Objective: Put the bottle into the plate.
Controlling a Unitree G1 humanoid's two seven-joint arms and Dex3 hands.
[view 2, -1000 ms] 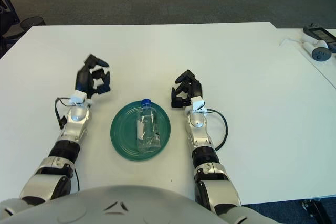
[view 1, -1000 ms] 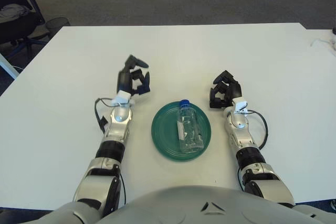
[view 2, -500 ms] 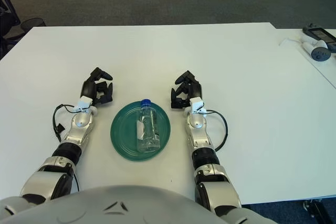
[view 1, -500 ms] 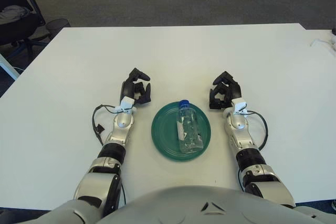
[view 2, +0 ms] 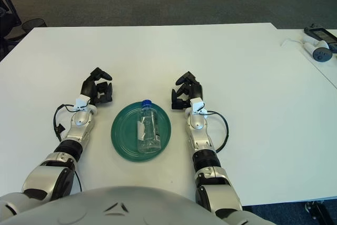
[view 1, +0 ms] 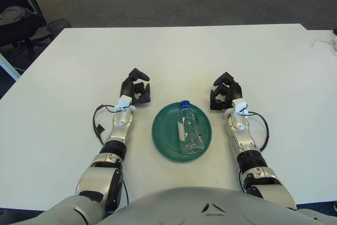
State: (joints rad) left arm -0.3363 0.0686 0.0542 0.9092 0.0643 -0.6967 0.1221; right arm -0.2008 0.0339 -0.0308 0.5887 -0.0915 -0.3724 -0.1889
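A clear plastic bottle (view 1: 189, 131) with a blue cap lies on its side in the green plate (view 1: 164, 133), cap pointing away from me. My left hand (view 1: 136, 89) rests on the table to the left of the plate, fingers curled and empty. My right hand (view 1: 225, 91) rests on the table to the right of the plate, fingers curled and empty. Neither hand touches the bottle or the plate.
The white table (view 1: 174, 51) stretches well beyond the plate. A black office chair (view 1: 16, 19) stands off the table's far left corner. Small devices (view 2: 319, 43) lie on a second table at the far right.
My left hand has come down and settled on the table close to the plate's left side. The right hand, bottle and plate have not moved.
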